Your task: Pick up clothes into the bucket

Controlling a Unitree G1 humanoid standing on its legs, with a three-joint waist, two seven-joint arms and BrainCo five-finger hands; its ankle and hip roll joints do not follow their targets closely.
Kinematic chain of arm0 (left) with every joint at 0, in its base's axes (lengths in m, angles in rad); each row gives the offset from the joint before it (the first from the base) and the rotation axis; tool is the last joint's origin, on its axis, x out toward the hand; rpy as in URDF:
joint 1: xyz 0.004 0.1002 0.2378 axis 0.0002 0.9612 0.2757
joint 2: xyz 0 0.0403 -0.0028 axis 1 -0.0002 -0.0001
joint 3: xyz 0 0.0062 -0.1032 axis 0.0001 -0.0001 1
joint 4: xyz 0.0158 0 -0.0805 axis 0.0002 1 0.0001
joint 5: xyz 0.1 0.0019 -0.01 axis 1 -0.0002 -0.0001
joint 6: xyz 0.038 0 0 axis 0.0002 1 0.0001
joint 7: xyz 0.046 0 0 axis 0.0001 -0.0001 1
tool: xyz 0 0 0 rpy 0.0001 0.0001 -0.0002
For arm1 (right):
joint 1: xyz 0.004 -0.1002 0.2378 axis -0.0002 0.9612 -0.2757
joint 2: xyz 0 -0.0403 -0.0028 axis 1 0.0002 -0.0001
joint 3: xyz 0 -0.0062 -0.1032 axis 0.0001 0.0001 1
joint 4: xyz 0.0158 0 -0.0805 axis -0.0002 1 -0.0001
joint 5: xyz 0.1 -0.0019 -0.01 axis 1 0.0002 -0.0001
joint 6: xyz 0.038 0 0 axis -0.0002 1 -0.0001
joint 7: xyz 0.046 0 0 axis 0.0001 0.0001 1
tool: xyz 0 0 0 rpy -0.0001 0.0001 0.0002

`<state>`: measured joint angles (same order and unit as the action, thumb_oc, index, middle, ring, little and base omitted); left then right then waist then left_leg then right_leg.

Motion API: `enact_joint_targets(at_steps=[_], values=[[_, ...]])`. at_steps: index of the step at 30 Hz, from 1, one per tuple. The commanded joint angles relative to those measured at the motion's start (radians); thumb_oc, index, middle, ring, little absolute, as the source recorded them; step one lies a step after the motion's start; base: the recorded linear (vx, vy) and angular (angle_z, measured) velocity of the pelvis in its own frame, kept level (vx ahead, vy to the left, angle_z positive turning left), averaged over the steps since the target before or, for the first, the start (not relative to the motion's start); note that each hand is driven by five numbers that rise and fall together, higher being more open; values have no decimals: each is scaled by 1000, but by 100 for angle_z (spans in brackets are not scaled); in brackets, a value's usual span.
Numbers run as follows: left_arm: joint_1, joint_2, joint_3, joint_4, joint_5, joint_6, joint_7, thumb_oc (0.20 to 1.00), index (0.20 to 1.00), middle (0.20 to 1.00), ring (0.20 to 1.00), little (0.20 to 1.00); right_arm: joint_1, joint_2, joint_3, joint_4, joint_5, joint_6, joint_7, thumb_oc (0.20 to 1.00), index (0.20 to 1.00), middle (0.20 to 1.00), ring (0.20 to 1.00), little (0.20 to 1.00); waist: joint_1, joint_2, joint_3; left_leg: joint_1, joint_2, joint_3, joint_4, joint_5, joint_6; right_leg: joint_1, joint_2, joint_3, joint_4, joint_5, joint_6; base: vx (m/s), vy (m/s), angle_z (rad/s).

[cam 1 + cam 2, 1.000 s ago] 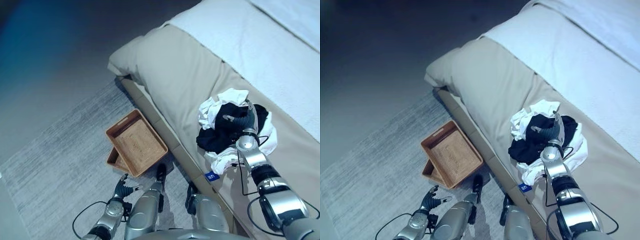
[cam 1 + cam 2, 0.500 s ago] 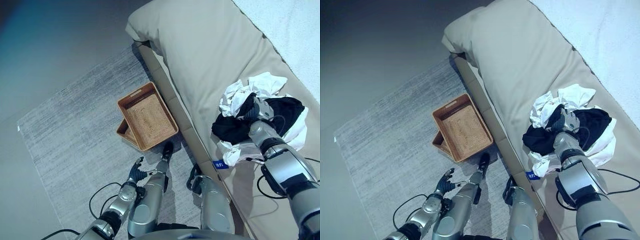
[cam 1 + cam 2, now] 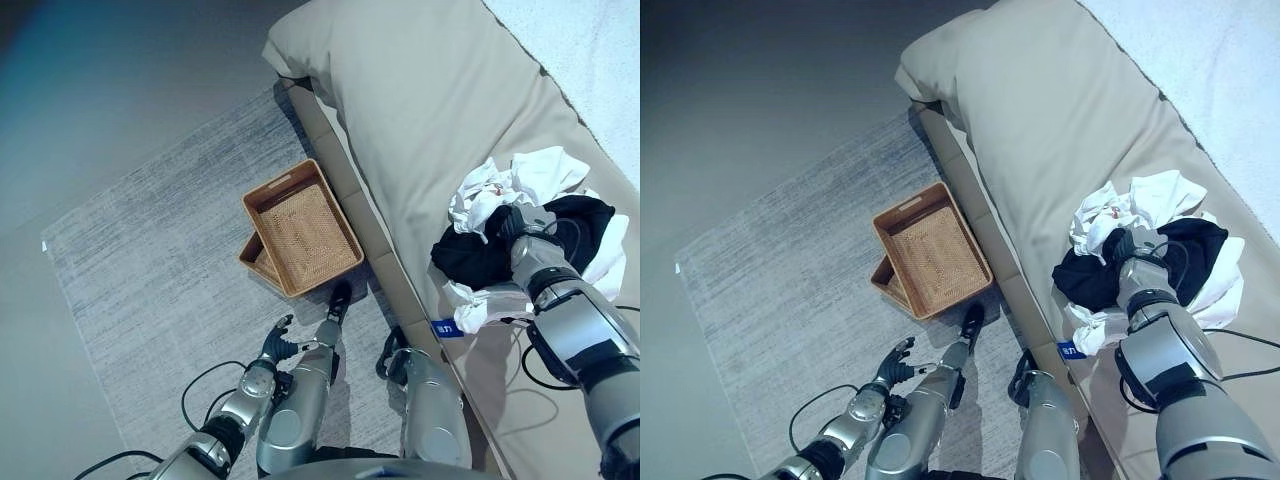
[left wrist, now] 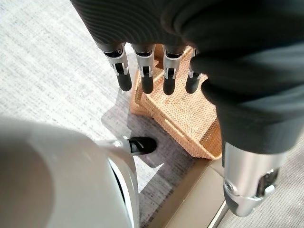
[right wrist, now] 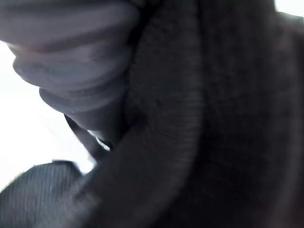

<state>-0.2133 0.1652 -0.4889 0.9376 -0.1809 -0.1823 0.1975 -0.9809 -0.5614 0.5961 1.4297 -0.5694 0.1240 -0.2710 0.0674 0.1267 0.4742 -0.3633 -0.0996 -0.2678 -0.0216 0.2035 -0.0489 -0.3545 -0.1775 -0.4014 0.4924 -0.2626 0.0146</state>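
Left eye view: clothes (image 3: pixel 520 235), a black and white heap, on the bed (image 3: pixel 420 110) near its edge. Right hand (image 3: pixel 523 222) buried in the heap, dark cover showing, fingers hidden in cloth; grip cannot be told. Basket (image 3: pixel 300 228) on the rug (image 3: pixel 150 280) just beside the bed, tilted over a second basket (image 3: pixel 256 262) beneath it, nothing inside. Left hand (image 3: pixel 273 345) low over the rug, idle.

Right eye view: same layout. Heap well apart from the basket, with the bed edge between them.

Left wrist view: fingers (image 4: pixel 124 76) straight and relaxed, holding nothing; basket past them on the rug.

Right wrist view: dark ribbed cover pressed into black cloth (image 5: pixel 190 123), white cloth at one side; fingers not seen.

Judgement: grasp step in hand, nothing in the basket yet. Next move calls for closing on a garment, lifting it clear of the heap, then carrying it over the bed edge and down to the basket. Tangled pieces likely to drag along or drop short onto the rug; tilted basket may shift.
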Motion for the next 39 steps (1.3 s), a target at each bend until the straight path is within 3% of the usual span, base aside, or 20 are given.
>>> enact_joint_targets(at_steps=[1,5,11,16,18,19,20,23,28,35,39], values=[[-47,-32,-6,29,-26,-9,10,1000,1000,1000,1000,1000,-1,-38,35,44,-32,32,20,200,200,200,200,200,-13,-24,30,48,-2,-16,52,-99,-2,56,-109,96,-227,222,104,0,0,0],[-47,-40,6,34,-37,-12,21,1000,1000,1000,1000,1000,-39,-78,30,5,2,21,-9,200,200,200,200,200,-26,-33,30,46,-2,-12,44,-95,-2,51,-107,116,-240,230,104,0,0,0],[-36,-35,46,43,-52,-17,39,1000,1000,1000,1000,1000,-109,-218,-6,-132,110,-13,-48,200,200,200,200,200,-57,-57,34,49,-6,2,43,-98,4,37,-108,153,-241,240,108,0,28,-1],[-27,-28,44,44,-56,-25,57,1000,1000,1000,1000,1000,-223,-277,-26,-165,195,-18,-133,200,200,200,200,200,-68,-63,24,58,-10,15,46,-107,9,44,-114,168,-252,246,113,16,59,-11],[-21,-19,64,35,-57,-28,65,1000,1000,1000,1000,1000,-240,-338,-51,-363,202,-12,-182,200,200,200,200,200,-83,-76,15,63,-7,31,46,-111,13,42,-110,183,-262,255,118,43,71,-7],[-10,-13,90,24,-46,-33,78,1000,1000,1000,1000,1000,-221,-390,-121,-574,189,0,-259,200,200,200,200,200,-97,-88,7,79,-1,47,50,-127,17,48,-106,197,-260,247,122,47,70,-20],[-10,-12,88,24,-46,-33,79,1000,1000,1000,1000,1000,-215,-391,-128,-580,187,2,-258,200,200,200,200,200,-95,-89,5,75,-2,47,49,-123,17,47,-106,197,-264,254,122,48,56,-25],[5,5,124,33,-18,-45,97,1000,1000,1000,1000,1000,-126,-452,-291,-779,156,16,-351,200,200,200,200,200,-106,-104,-20,97,2,68,56,-145,24,64,-100,214,-275,255,130,48,24,-22],[17,24,150,27,4,-47,100,1000,1000,1000,1000,1000,-64,-473,-398,-911,124,22,-378,200,200,200,200,200,-104,-121,-43,117,6,85,54,-158,28,83,-94,229,-284,256,137,21,20,-13],[31,34,185,23,36,-39,105,1000,1000,1000,1000,1000,48,-435,-548,-1097,58,14,-450,200,200,200,200,200,-101,-146,-83,155,18,104,47,-169,33,108,-76,238,-291,254,142,19,-2,-13],[44,42,195,20,40,-40,107,1000,1000,1000,1000,1000,77,-423,-564,-1110,62,2,-435,200,200,200,200,200,-91,-158,-90,161,20,112,51,-175,34,114,-69,244,-296,256,141,-3,-3,-2]])
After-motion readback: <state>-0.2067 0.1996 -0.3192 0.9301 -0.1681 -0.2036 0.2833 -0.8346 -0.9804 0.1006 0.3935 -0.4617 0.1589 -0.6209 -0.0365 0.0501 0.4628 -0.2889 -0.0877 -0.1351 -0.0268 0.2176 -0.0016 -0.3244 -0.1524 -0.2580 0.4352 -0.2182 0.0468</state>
